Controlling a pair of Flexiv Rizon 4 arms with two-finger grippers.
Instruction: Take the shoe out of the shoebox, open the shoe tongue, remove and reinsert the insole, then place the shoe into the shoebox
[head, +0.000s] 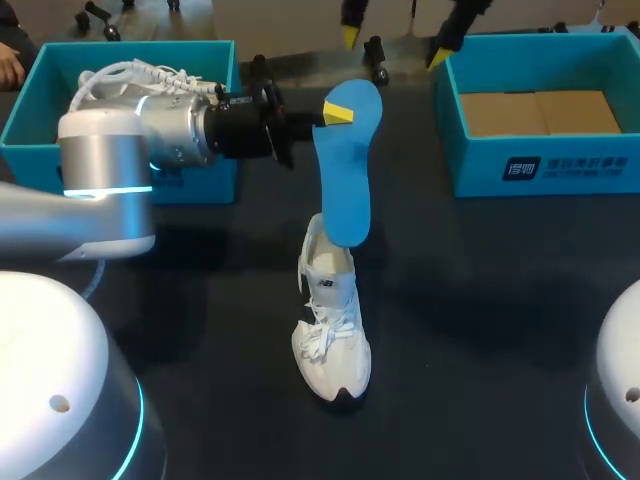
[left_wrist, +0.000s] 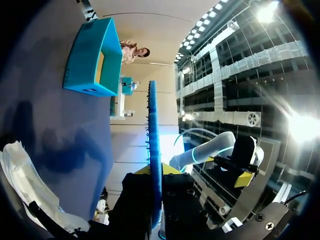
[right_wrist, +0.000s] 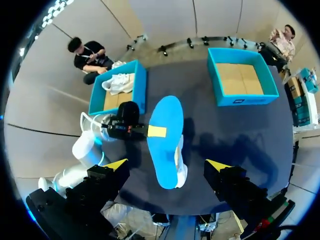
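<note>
Your left gripper (head: 336, 112) is clamped on the far end of the flat blue insole (head: 348, 180), which hangs with its lower end at the heel of the white lace-up sneaker (head: 332, 330) on the dark table (head: 480, 300). Your right gripper (right_wrist: 167, 165) is spread wide, high above both. One teal cardboard shoebox (head: 30, 120) sits far left, a second teal shoebox (head: 560, 165) far right, both well apart from the sneaker

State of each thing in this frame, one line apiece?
White lace-up sneaker: upright on table.
Blue foam insole: held up over the sneaker.
Left gripper: shut on insole.
Right gripper: open, empty.
Left teal shoebox: open, white shoe inside.
Right teal shoebox: open, empty.
</note>
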